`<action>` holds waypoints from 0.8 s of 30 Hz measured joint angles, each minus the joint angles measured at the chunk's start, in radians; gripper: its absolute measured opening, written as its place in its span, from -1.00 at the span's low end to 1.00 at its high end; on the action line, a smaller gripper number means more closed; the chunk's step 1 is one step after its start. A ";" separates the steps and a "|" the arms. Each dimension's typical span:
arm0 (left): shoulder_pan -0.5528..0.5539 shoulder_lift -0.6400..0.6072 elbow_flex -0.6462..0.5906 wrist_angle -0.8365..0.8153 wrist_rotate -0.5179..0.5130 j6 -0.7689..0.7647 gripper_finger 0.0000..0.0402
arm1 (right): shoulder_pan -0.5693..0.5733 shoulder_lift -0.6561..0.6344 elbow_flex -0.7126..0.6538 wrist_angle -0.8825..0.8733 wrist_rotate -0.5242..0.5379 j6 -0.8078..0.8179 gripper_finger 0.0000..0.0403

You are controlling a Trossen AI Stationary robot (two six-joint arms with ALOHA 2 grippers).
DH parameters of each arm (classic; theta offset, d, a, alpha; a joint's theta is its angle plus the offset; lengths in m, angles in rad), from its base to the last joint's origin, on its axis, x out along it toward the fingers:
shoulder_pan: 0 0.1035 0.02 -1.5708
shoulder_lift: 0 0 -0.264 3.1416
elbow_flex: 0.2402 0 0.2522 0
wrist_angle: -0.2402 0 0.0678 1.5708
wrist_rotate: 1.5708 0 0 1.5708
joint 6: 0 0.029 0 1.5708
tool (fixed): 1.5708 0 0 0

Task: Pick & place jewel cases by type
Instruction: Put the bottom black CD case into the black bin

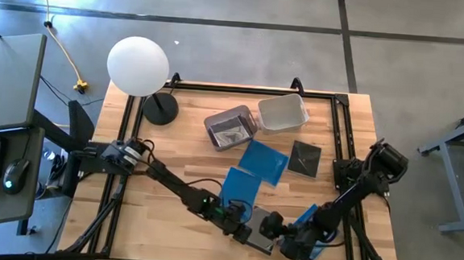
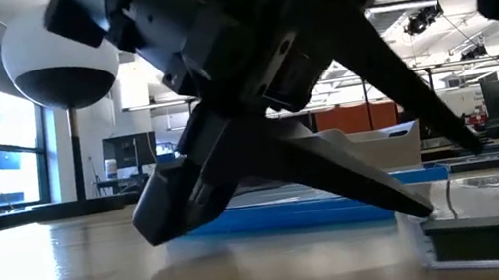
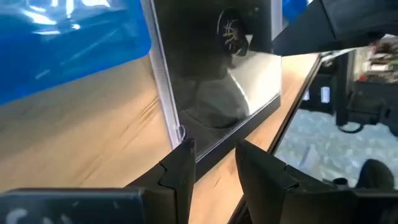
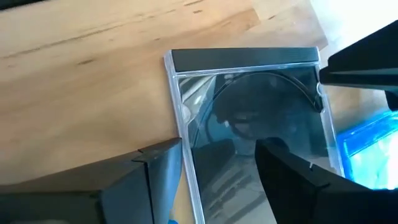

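A dark jewel case with a clear shiny front (image 1: 262, 240) lies flat near the table's near edge, between my two grippers. My left gripper (image 3: 214, 158) is open at the case's (image 3: 217, 81) corner, on its left side (image 1: 246, 225). My right gripper (image 4: 217, 162) is open, with one finger over the case's (image 4: 255, 106) front and the other beside its edge, over bare wood (image 1: 284, 236). Two blue cases (image 1: 262, 160) (image 1: 241, 185) lie overlapping mid-table. A third blue case (image 1: 307, 215) shows under my right arm. Another dark case (image 1: 304, 159) lies flat farther right. My left gripper comes in low from the table's left, and its fingertips (image 3: 183, 155) stand at the case's corner (image 3: 180, 134); I cannot tell whether they touch it. My right gripper slants down from the right over the case's edge (image 4: 186, 143); I cannot tell whether it touches it.
A grey tub (image 1: 230, 128) and a clear tub (image 1: 282, 111) stand at the far side of the table. A lamp with a white globe (image 1: 138, 65) stands on its round base (image 1: 160, 109) at the far left corner. Bare wood lies at the near left (image 1: 154, 222).
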 joint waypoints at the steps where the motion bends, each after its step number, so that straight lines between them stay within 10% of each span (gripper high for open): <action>1: 0.006 0.000 0.001 -0.003 0.018 0.001 -0.42 | -0.007 0.000 0.000 0.005 -0.004 -0.003 -0.02; 24: 0.059 -0.112 0.000 -0.339 0.040 0.095 -0.42 | 0.029 0.003 -0.002 0.001 0.061 0.052 -0.02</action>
